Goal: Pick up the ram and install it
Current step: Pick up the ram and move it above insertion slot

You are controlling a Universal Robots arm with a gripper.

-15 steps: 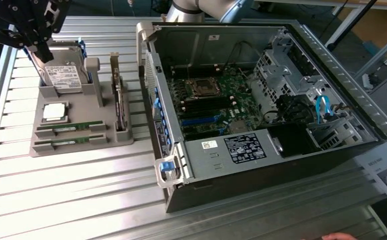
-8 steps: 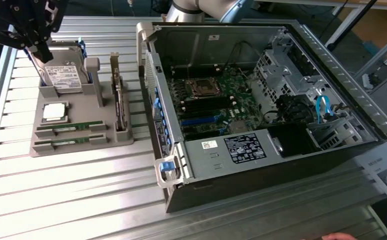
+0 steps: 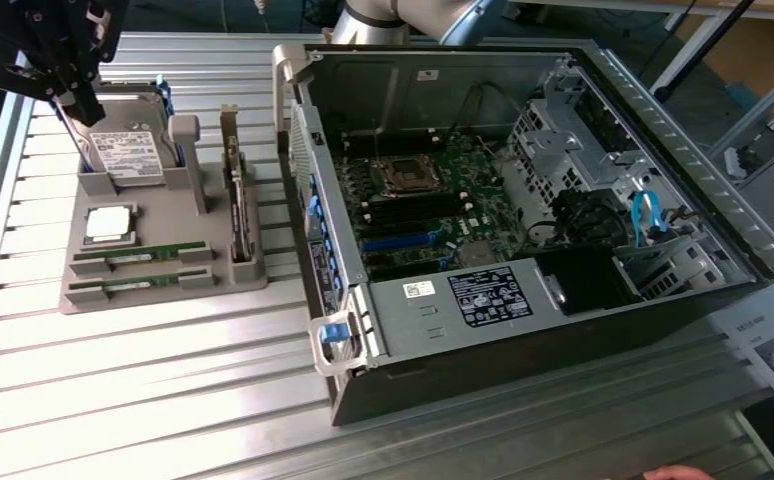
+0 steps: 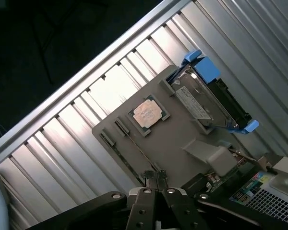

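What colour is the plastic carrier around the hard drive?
Blue; the carrier shows best in the wrist view.

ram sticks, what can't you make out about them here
Ram sticks labels: exterior view, too small to read.
One end of each: wrist view, hidden behind the jaws.
Board slots: exterior view, too small to tell empty from filled.
Hand: exterior view, cut by the bottom edge.

The exterior view is taken from high up, angled down over the slatted table (image 3: 134, 400), with the open computer case (image 3: 401, 80) centred and the grey parts tray (image 3: 180, 228) at frame left. That tray is shared, seen closer from the wrist, looking down.
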